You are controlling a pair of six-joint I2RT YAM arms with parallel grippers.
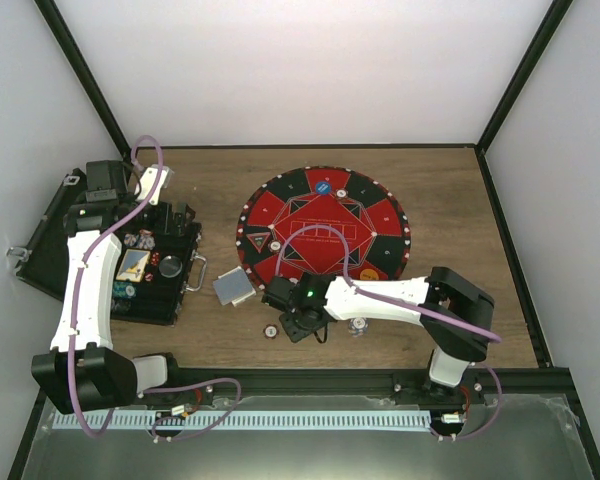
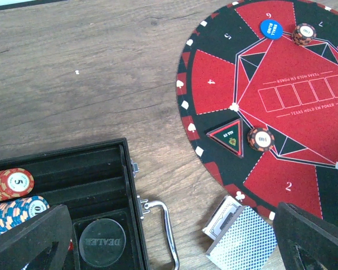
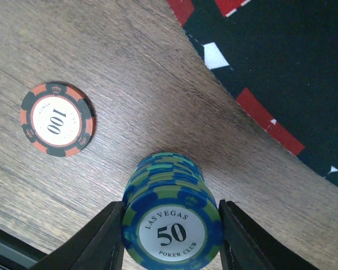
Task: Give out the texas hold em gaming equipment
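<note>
**Right hand.** The right hand [image 3: 170, 205] is positioned over the table [image 3: 129, 67], in the lower centre of the top view [image 1: 302, 322]. Its two fingers [image 3: 104, 239] are set against opposite sides of the stack of blue 50 chips [image 3: 172, 225], so the stack is pinched between them. The stack stands on the bare wood, just off the edge of the round Texas Hold'em mat [image 3: 281, 67]. A loose 100 chip [image 3: 57, 119] lies flat on the table in the upper left of the right wrist view, apart from the stack.

**Left hand.** The left hand [image 2: 169, 250] is held spread wide, with nothing between its fingers [image 2: 28, 242]. It is located above the right edge of the black case [image 2: 101, 163], at the left of the top view [image 1: 180, 222].

**Other equipment.**
- Red 5 chips [image 2: 11, 184] and blue chips [image 2: 17, 212] are stored in the case slots.
- The deck of grey-backed playing cards [image 2: 242, 242] lies on the table between the case and the mat.
- On the mat, the blue small-blind disc [image 2: 271, 28] sits just beside a second 100 chip [image 2: 304, 34].
- A third 100 chip [image 2: 260, 139] lies just beside the triangular all-in marker [image 2: 228, 136].
</note>
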